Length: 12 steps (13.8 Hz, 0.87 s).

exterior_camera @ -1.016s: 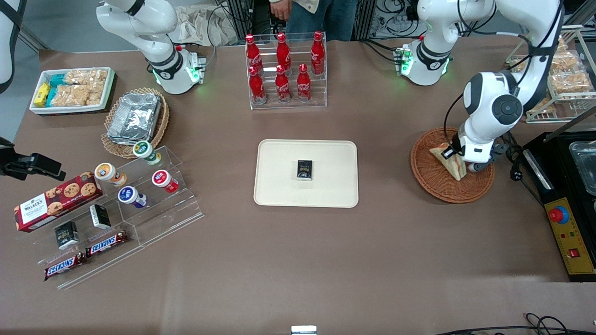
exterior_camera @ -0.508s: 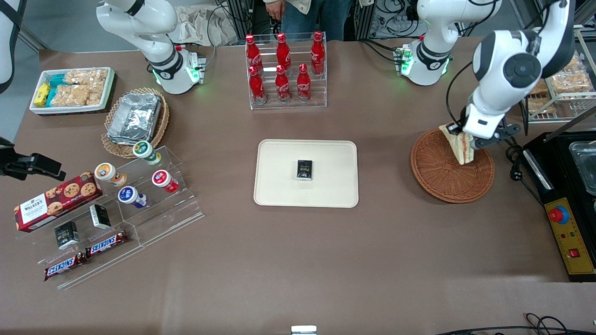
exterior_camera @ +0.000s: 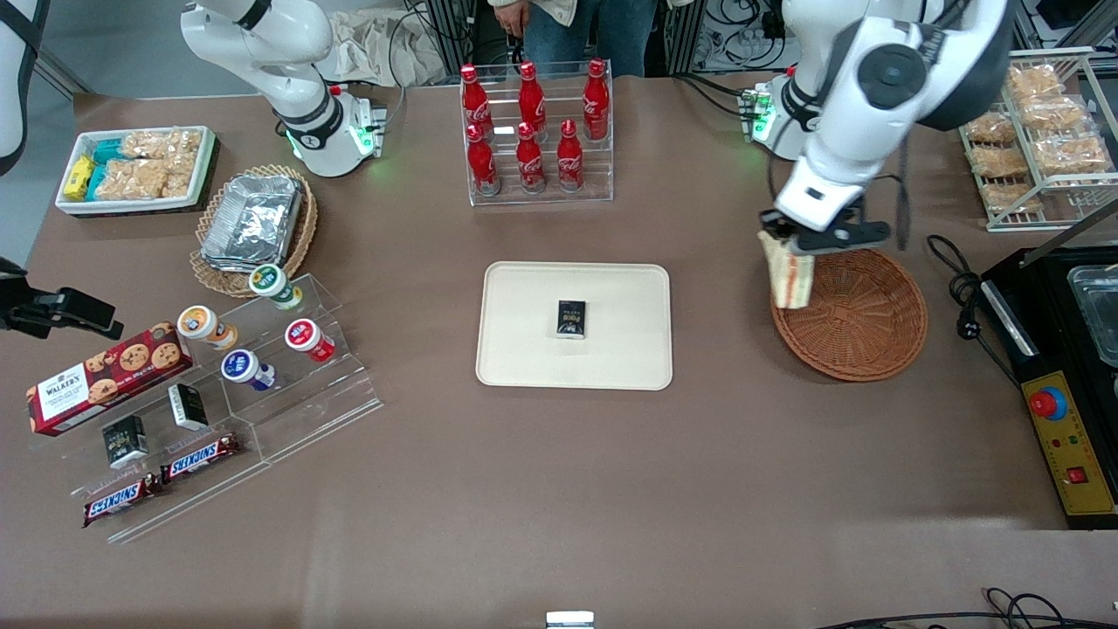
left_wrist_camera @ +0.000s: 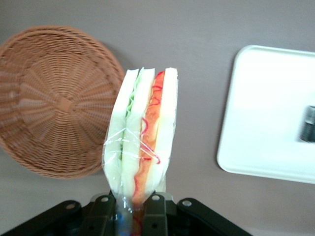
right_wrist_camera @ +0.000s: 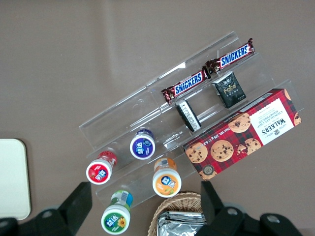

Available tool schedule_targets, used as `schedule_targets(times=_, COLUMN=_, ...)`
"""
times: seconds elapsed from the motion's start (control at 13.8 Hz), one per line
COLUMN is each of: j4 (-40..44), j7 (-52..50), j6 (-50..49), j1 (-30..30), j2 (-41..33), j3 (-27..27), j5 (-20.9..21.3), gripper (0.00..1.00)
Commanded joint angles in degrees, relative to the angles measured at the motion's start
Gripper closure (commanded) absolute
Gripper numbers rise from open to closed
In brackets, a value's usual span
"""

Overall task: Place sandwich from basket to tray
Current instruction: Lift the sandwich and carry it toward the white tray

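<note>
Above brown table (exterior_camera: 559,489), pincer (exterior_camera: 790,249) dangles sandwich (exterior_camera: 789,275) over basket (exterior_camera: 860,319) rim.

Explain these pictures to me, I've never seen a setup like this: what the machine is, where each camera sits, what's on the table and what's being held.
These are two white robot arms bolted to a brown table. One picture looks down on the table from the front; the other two come from cameras on the arms' wrists. Only one arm works. Its claw is shut on a wrapped sandwich, with fingers pinching one end, holding it in the air above the rim of the round wicker basket, on the side toward the tray. The basket looks empty. The cream tray lies mid-table and bears a small black box. Elsewhere are red cola bottles on a clear rack, and toward the parked arm's end, Snickers bars and a cookie box on clear steps.
</note>
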Motion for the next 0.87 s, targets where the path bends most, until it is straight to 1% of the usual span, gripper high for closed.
schedule_targets(times=0.0, j4=3.5, j7=-1.1, j6=-0.8, j1=-4.8, j2=4.3, j3=0.6, j5=-0.9, gripper=1.0)
schedule_targets(times=0.22, j4=6.7, j7=-1.2, j6=1.1, j1=-8.9, j2=9.7, j3=0.6, j5=-0.9, gripper=1.0)
schedule_targets(times=0.44, j4=4.2, j7=-1.7, j6=10.2, j1=-11.7, j2=13.0, j3=0.7, j5=-0.8, gripper=1.0)
schedule_targets(times=0.65, j4=4.2, j7=-2.3, j6=17.6, j1=-13.0, j2=21.1, j3=0.6, j5=-1.3, gripper=1.0)
schedule_targets(times=0.8, j4=4.3, j7=-6.0, j6=21.8, j1=-13.2, j2=25.2, j3=0.6, j5=-2.1, gripper=1.0)
